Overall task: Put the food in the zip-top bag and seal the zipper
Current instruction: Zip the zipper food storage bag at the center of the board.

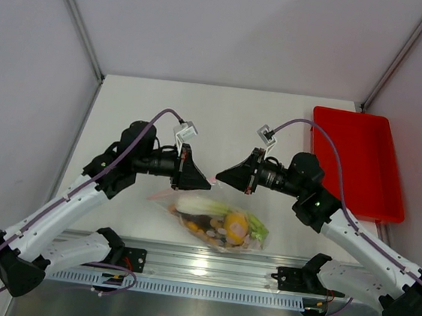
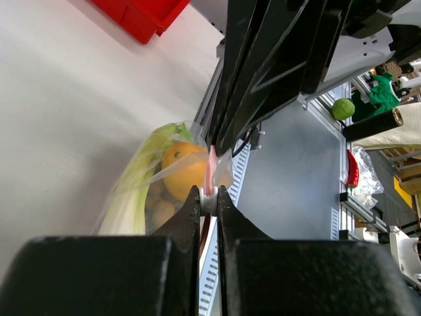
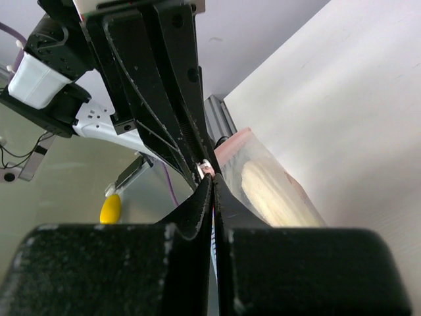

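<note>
Left gripper (image 1: 206, 179) and right gripper (image 1: 221, 179) meet tip to tip over the middle of the table (image 1: 200, 115), and from where I stand both look pinched shut. In the left wrist view the left gripper (image 2: 208, 193) has its 2 fingers drawn together on the pinkish zipper (image 2: 210, 170), with only the strip between them. In the right wrist view the right gripper (image 3: 212, 182) is closed as well, a thin red line running between its fingers, so I take it to be nipping the same strip right beside the other one.

Largest thing apart from the table is the red tray (image 1: 351, 157) at the far right, well apart from the work, and I see no food in it. Next comes the zip-top bag (image 1: 212, 222), held up by its top corner at the grippers and sagging down toward the near edge of the table. Inside it sit the leek stalk (image 1: 197, 205), the large orange fruit, a dark piece (image 1: 200, 221) and some small tan balls (image 1: 216, 236) at the bottom.

My read: the filling is done, since every toy food I can spot on the table is inside the plastic. What remains is the seal. Both grips sit at 1 corner of the zipper, and I cannot tell how much of its length is pressed shut
</note>
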Tool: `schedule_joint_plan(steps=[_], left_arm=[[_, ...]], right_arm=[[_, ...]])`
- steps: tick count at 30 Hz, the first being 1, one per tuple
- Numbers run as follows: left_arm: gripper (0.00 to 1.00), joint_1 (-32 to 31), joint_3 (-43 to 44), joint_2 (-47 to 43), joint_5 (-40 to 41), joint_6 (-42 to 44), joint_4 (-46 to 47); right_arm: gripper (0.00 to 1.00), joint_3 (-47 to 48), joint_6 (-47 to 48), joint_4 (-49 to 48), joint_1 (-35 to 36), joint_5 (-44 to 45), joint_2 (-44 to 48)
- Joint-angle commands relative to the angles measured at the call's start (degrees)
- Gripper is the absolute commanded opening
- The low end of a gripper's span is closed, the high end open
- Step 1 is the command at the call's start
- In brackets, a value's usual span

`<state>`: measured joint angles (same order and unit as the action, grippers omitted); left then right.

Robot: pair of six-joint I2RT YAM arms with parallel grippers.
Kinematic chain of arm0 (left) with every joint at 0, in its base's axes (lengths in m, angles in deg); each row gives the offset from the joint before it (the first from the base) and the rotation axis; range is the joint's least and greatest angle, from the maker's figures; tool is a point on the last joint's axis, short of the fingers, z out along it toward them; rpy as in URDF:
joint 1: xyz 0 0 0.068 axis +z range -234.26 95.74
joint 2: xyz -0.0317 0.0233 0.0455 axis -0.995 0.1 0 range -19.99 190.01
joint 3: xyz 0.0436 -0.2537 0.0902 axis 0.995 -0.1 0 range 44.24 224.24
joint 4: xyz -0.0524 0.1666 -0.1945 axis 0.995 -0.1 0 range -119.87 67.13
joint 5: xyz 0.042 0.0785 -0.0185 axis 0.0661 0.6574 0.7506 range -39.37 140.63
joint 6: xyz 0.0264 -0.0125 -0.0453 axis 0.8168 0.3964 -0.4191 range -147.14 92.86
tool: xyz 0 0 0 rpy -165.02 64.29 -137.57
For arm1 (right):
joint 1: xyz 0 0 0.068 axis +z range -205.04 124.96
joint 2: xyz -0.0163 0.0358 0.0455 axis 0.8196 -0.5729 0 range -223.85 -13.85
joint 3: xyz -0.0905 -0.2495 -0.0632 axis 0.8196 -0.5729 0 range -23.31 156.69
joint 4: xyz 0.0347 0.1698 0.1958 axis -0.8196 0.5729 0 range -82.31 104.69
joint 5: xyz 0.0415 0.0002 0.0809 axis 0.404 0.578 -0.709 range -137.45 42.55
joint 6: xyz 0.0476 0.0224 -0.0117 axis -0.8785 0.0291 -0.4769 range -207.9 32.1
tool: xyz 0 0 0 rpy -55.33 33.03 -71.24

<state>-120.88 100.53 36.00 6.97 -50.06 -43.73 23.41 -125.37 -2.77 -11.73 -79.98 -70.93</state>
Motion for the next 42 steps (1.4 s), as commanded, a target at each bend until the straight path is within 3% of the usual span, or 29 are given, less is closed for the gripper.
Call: schedule_joint_plan(steps=[1, 7, 11, 12, 15, 25, 29, 35, 42], left_arm=[[0.00, 0.1, 2.3, -2.1, 0.9, 2.3, -5.9], [0.01, 0.1, 2.2, -2.9, 0.8, 2.9, -6.6], [0.01, 0.1, 2.5, -3.3, 0.4, 3.4, -6.2], [0.01, 0.1, 2.4, -3.6, 0.1, 3.5, -5.9], [0.00, 0.1, 2.6, -3.8, -0.2, 3.1, -4.9], [0.01, 0.1, 2.8, -3.4, -1.2, 2.9, -3.7], [0.01, 0.1, 2.9, -3.2, -1.1, 3.1, -3.9], [0.01, 0.1, 2.7, -3.0, -1.2, 3.1, -3.7], [0.01, 0.1, 2.9, -2.9, -1.3, 3.0, -3.6]], right_arm=[[0.00, 0.7, 0.6, -0.9, -0.2, 3.4, 2.1], [0.00, 0.7, 1.0, -0.4, -0.2, 2.8, 2.1], [0.01, 3.5, 4.7, 2.6, -1.6, -3.7, 0.0], [0.21, 4.7, 7.4, 6.7, -2.4, -7.0, -2.3], [0.39, 6.5, 9.6, 7.5, -2.9, -13.8, -5.5], [0.40, 6.8, 10.8, 6.3, -1.0, -16.1, -7.6], [0.39, 6.5, 11.6, 7.1, -1.6, -11.2, -5.0], [0.40, 7.1, 11.7, 8.4, -3.0, -10.8, -2.4], [0.41, 7.9, 10.3, 5.9, -2.2, -14.7, -3.6]])
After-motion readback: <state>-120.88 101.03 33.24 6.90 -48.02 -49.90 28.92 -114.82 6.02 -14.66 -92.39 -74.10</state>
